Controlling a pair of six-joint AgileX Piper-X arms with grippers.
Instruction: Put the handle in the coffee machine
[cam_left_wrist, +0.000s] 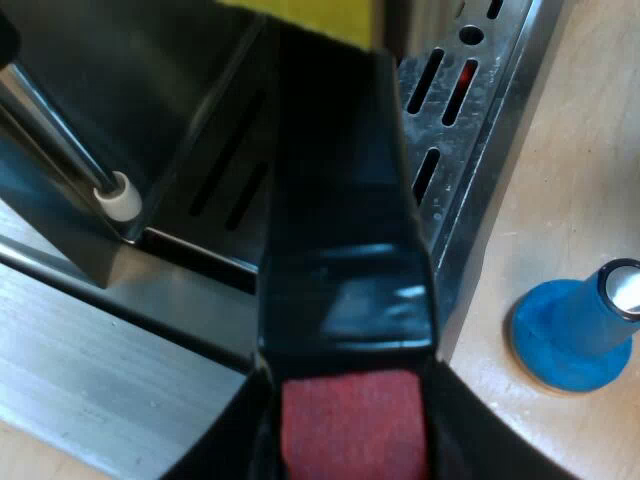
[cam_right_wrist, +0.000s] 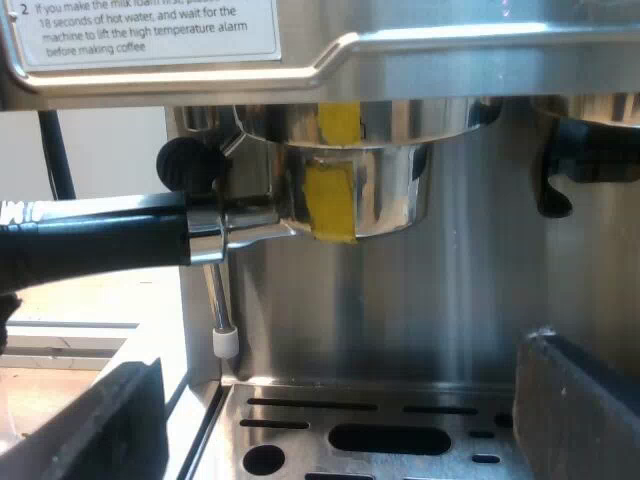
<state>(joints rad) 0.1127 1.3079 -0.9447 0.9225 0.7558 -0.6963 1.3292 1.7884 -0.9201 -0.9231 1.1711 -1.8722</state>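
The holder's dark handle runs away from the camera to a yellow-taped end, and its red end sits between my left gripper's black fingers, which are shut on it. In the right wrist view the metal holder, marked with yellow tape, sits up under the espresso machine's brew head, its yellow mark just below the head's. Its handle sticks out sideways. My right gripper is open with nothing in it, low over the drip tray, facing the machine's front.
A blue tamper stands on the wooden table beside the drip tray. The steam wand with a white tip hangs near the holder, its tip just above the tray. A black spout hangs farther along the machine's front.
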